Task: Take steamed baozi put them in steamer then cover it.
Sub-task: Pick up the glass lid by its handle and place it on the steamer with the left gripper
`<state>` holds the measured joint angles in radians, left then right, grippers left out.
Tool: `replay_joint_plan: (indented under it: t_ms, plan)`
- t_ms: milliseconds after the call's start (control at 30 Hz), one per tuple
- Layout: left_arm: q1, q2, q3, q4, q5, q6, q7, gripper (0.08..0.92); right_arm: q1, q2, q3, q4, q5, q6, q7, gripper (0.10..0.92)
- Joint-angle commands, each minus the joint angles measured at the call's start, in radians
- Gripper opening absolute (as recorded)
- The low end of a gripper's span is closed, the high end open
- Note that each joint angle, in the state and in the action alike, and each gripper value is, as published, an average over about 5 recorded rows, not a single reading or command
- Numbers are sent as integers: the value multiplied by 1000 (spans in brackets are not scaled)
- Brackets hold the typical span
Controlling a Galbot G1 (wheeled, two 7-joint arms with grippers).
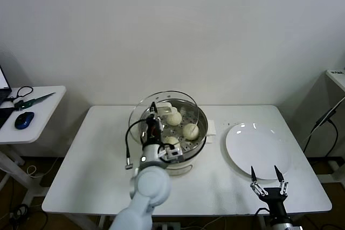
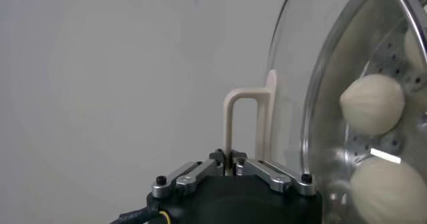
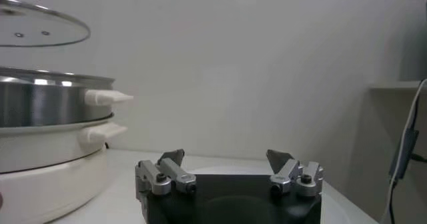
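- Our left gripper (image 2: 230, 157) is pinched tight on the cream handle (image 2: 245, 122) of the cover (image 1: 164, 112), which hangs just above the steamer (image 1: 195, 143), not yet seated.
- We judge the glass cover rigid, fairly heavy and breakable; the handle is the only sound hold.
- Beyond our fingers, the baozi (image 1: 190, 131) lie in the steamer basket.
- The metal rims must meet squarely; open table lies all round.
- Our right gripper (image 1: 268, 182) waits spread, beside the white plate (image 1: 257, 146).
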<state>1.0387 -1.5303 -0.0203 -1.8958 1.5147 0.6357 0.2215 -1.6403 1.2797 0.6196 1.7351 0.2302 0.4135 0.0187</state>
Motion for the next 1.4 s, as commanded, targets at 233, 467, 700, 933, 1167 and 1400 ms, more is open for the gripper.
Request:
replay_joint_plan:
  t_ms: [233, 467, 700, 933, 1167, 1400]
  plan:
    - [-8, -128, 69, 159, 164, 35, -20, 148, 3, 14, -1, -15, -3, 17, 3, 823]
    - [-30, -128, 66, 184, 145, 53, -23, 148, 2, 19, -7, -15, -7, 19, 6, 823]
    - [-48, -128, 54, 213, 144, 53, -29, 148, 0, 19, -4, -15, -6, 23, 8, 823]
    - [-71, -128, 64, 223, 133, 60, -28, 148, -2, 20, -1, -18, -6, 26, 10, 823]
    - [-73, -128, 64, 233, 124, 63, -33, 148, 0, 23, -4, -22, -7, 28, 12, 823]
    - [-66, -128, 55, 240, 122, 59, -45, 148, 2, 23, -3, -19, -8, 29, 14, 823]
